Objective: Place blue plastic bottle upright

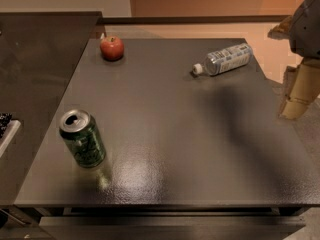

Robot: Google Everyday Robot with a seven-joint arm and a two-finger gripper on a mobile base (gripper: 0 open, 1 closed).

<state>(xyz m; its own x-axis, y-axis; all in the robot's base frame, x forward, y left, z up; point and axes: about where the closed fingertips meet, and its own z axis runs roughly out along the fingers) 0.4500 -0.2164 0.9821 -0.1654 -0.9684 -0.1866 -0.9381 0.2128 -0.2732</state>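
Camera view shows the table (pixel 175 134) from above its near edge, with the blue plastic bottle (pixel 225 59) lying on its side at the far right, white cap pointing left and toward the table's middle. The gripper (pixel 299 91) hangs off the right edge of the table, near the bottle but well clear of it (only part of it shows, and how wide it is set is not readable from this angle). Nothing is held, so I judge the task to be at its first step, the approach: the bottle is not yet grasped.

The next move calls for reaching in over the far right corner, taking the bottle around its body, then tipping it so the base meets the table and the cap faces up. A round, light bottle may roll if nudged off-centre.

Count: 1 bottle, 1 green can (pixel 82 138) standing upright at near left, 1 red apple (pixel 112 47) at far left, 1 gripper.
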